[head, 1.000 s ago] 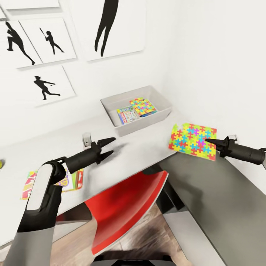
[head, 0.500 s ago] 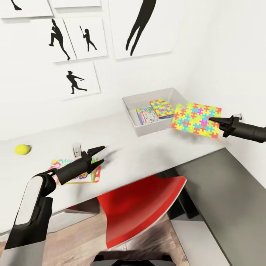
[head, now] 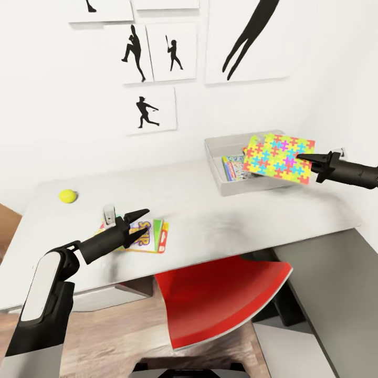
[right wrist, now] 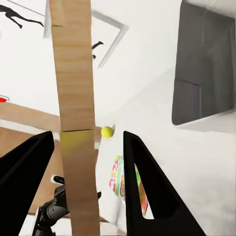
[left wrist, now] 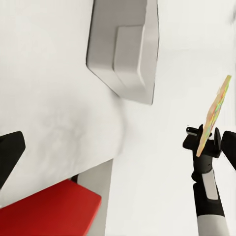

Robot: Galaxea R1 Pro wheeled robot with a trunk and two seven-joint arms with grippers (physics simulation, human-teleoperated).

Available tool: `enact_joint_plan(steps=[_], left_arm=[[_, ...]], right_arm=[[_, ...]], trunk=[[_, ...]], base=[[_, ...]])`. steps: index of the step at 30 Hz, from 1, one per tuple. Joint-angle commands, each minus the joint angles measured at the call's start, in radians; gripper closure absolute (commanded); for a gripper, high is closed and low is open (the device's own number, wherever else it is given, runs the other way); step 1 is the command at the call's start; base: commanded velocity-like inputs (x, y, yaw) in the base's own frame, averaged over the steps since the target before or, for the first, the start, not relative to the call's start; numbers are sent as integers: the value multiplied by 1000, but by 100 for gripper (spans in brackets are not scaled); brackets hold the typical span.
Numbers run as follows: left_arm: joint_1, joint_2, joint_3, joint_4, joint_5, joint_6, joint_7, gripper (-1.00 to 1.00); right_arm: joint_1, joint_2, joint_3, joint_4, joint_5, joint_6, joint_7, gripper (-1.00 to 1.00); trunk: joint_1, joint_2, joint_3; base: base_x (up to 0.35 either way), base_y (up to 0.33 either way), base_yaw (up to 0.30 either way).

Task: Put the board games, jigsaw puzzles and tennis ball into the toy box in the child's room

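My right gripper [head: 300, 157] is shut on one edge of a multicoloured jigsaw puzzle [head: 277, 157] and holds it tilted in the air over the pale grey toy box [head: 244, 187]. A blue board game [head: 232, 168] lies inside the box. In the left wrist view the puzzle [left wrist: 214, 114] shows edge-on beside the toy box [left wrist: 125, 49]. My left gripper [head: 146, 221] is open just above the SKIP BO board game [head: 152, 239] near the table's [head: 210, 220] front edge. The tennis ball [head: 67, 196] rests at the table's far left, also in the right wrist view [right wrist: 107, 132].
A red chair [head: 226, 294] is pushed under the table's front. A small grey block [head: 108, 214] is part of my left gripper. Baseball silhouette prints [head: 152, 107] hang on the white wall. A dark grey cabinet [head: 325, 283] sits at the right.
The camera has turned left, bringing the ball and SKIP BO box further into view. My right gripper has lifted the puzzle from the table's right end to above the toy box.
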Motion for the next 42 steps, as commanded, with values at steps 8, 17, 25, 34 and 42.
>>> enact_joint_plan(steps=[8,17,25,34,42], left_arm=[[5,-1,4,0,9,2,-18,-100],[8,0,4,-1,8,0,-51,-100],[8,1,7,0,8,-2,-59,-100],[8,-1,3,0,8,-2,-61,-100],[7,-2,2,-1,8,-3,-62,-100]], right_arm=[[3,1,10,-6,13,4,3,100],[19,2,10,-13,38,4,2,100],[22,1,8,-13,45,4,2,100],[20,-5,5,-6,46,4,2,100],[13,-10,0,-5,47,4,2,100]], trunk=[[1,-2,-1],[1,-2,-1],[1,-2,0],[1,-2,4],[1,-2,6]], base=[[0,-2,252],[0,-130,88],[0,-73,131],[0,-17,197],[0,-4,65]])
